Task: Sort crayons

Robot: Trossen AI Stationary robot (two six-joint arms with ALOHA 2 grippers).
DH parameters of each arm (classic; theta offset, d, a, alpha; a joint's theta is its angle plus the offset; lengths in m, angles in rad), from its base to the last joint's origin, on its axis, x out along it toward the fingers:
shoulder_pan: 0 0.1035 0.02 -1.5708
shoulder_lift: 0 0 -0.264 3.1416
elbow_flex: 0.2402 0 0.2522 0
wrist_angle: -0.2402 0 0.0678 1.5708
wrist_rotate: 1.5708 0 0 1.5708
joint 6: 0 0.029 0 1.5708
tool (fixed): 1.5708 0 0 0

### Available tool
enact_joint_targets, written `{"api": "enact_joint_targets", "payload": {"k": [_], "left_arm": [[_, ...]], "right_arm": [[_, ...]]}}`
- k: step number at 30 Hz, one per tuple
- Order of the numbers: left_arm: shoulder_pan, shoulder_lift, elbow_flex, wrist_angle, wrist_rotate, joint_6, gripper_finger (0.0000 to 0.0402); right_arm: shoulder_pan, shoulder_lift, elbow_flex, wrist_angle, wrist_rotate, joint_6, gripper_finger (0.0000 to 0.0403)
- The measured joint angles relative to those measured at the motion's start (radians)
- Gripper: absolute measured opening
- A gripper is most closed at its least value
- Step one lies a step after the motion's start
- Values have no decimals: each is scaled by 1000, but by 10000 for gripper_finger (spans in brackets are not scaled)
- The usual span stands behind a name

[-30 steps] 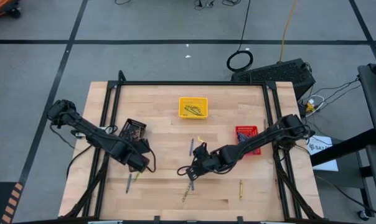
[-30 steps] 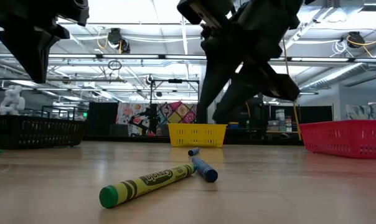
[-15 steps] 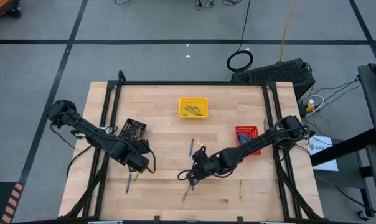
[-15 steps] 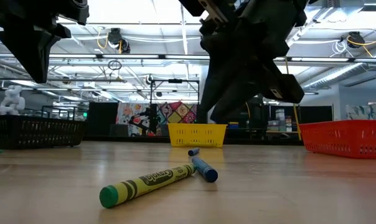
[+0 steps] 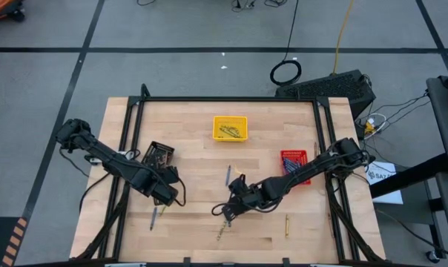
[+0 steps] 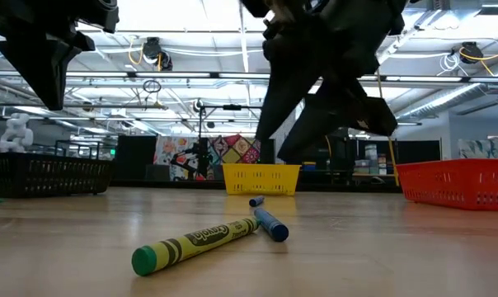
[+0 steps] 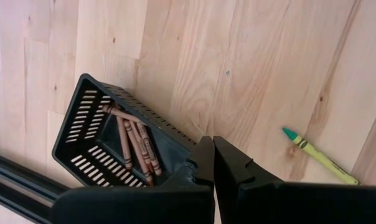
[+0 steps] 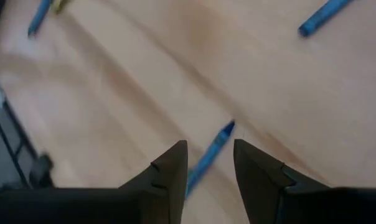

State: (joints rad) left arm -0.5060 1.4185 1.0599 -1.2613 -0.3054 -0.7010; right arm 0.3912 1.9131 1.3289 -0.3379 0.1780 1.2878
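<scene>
right wrist view shows the right gripper (image 8: 210,163) with fingers parted and empty, straddling a blue crayon (image 8: 211,151) lying near the front middle of the table (image 5: 194,159), lined up to grab it.

the left gripper (image 7: 213,163) waits closed beside the black tray (image 7: 88,140).

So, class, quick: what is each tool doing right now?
Left tool: shut, holding nothing.
Right tool: open, poised above a blue crayon, not gripping it.
</scene>
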Motion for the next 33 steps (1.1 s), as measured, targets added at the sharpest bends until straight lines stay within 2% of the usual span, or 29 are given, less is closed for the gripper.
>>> {"api": "enact_joint_targets", "payload": {"k": [3, 9, 14, 23, 27, 33], "left_arm": [[0, 0, 0, 0, 0, 0, 0], [0, 0, 0, -1, 0, 1, 0], [0, 0, 0, -1, 0, 1, 0], [0, 0, 0, -1, -4, 1, 0], [0, 0, 0, -1, -10, 2, 0], [1, 0, 0, 0, -11, 1, 0]], "right_arm": [[2, 38, 0, 38, 28, 50, 114], [-2, 117, 0, 125, -46, 71, 112], [-4, 106, 1, 94, -43, 87, 112], [11, 111, 9, 8, -126, 88, 112], [20, 111, 10, -28, -114, 90, 111], [21, 115, 9, 13, -98, 80, 112]]}}
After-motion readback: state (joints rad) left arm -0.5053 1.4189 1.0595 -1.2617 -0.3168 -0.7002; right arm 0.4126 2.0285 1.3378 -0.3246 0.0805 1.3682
